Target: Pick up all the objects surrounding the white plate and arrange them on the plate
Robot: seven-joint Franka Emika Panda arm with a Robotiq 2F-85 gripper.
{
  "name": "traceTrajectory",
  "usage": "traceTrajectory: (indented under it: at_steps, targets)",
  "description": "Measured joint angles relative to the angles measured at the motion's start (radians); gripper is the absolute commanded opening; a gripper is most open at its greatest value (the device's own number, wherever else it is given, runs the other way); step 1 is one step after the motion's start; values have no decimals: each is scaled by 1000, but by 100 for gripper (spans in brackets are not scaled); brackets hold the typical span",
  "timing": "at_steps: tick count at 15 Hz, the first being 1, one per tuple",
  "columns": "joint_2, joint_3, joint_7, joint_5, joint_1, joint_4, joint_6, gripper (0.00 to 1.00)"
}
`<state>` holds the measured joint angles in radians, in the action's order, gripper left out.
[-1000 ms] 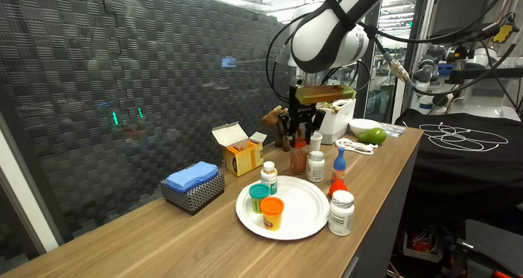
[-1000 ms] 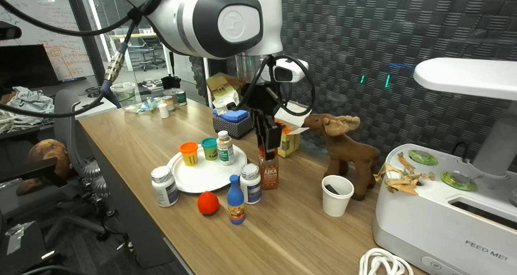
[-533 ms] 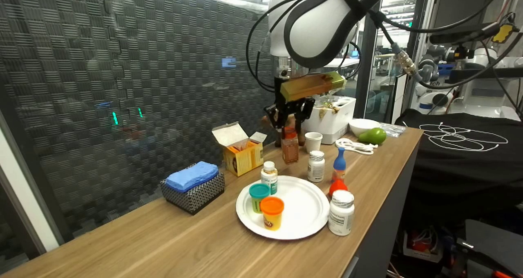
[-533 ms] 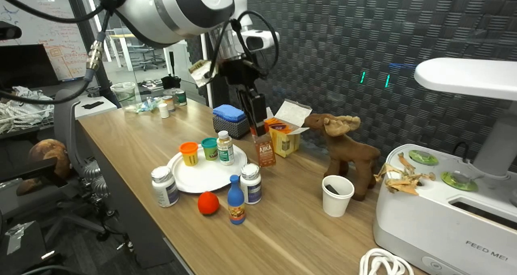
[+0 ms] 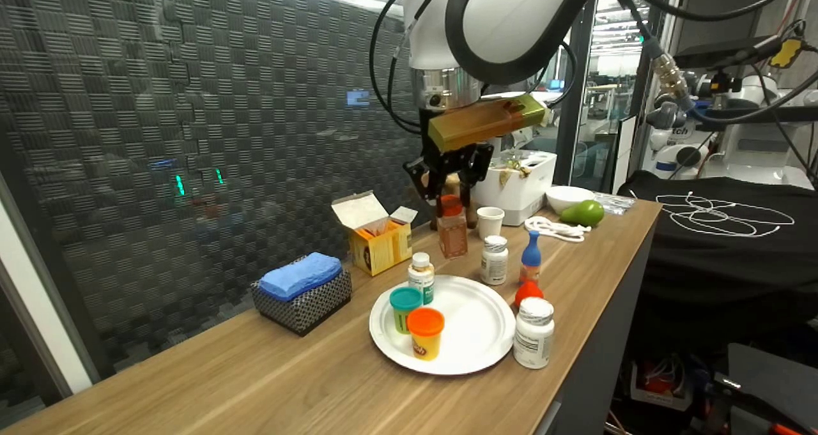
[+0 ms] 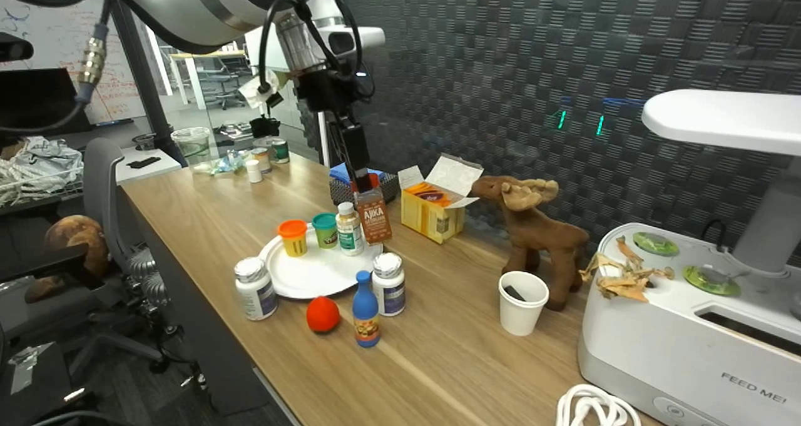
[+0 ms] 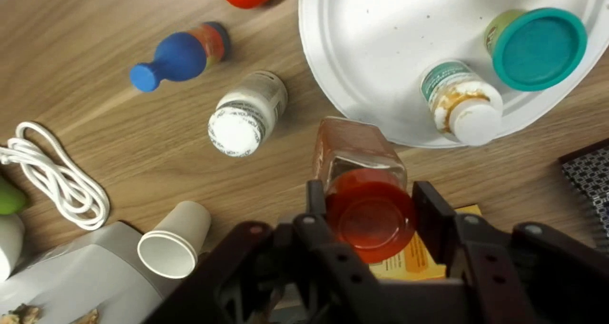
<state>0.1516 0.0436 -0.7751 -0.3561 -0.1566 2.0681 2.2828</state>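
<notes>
My fingers (image 7: 435, 214) are clamped on the red-capped jar (image 6: 373, 216), held tilted near the white plate (image 6: 313, 277), not yet on it. Placed there: orange-lidded tub (image 6: 293, 239), teal-lidded tub (image 6: 325, 231), white-capped bottle (image 6: 350, 229). Outstanding on the counter (image 6: 450, 332), I judge: blue bottle (image 6: 365, 310), round red item (image 6: 323, 314), one white bottle (image 6: 255, 288), a second white bottle (image 6: 388, 285)
</notes>
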Motion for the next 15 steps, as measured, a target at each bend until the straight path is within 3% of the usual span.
traceTrajectory:
  at_steps: [7, 15]
  targets:
    - [-46, -79, -18, 82, 0, 109, -8, 24]
    - [-46, -74, 57, 152, 44, 153, 44, 24]
